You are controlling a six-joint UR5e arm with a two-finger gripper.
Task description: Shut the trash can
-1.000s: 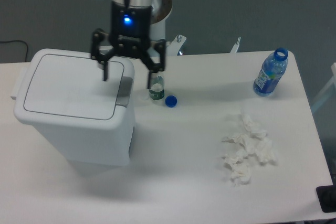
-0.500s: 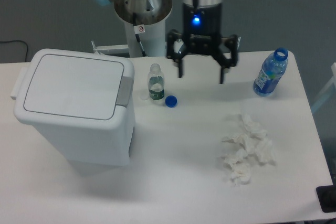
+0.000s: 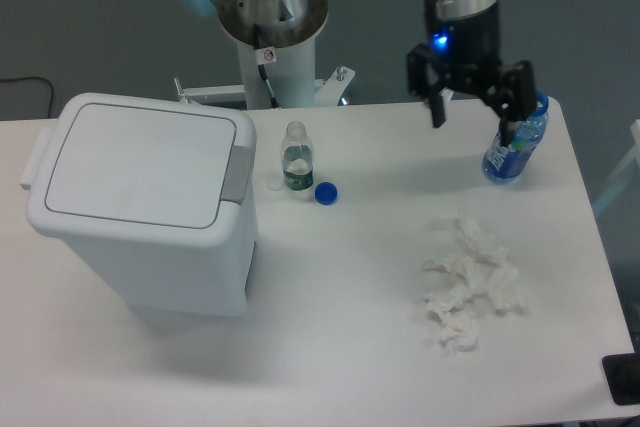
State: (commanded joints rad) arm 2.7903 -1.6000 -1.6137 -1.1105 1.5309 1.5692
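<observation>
White table (image 3: 330, 327) carries the lidded trash can (image 3: 140, 207), a small bottle (image 3: 296, 157), blue cap (image 3: 325, 192), crumpled tissues (image 3: 470, 282); the spread pincer (image 3: 472, 127) hangs beside a blue bottle (image 3: 516, 139).

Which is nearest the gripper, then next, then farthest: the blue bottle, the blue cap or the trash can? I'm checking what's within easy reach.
1. Blue bottle, just beside the gripper, at the table's far right.
2. Blue cap, mid-table, to the left.
3. Trash can, far left.

Arm upright at rear right, gripper (image 3: 472, 124) pointing down, fingers spread wide, nothing held
</observation>
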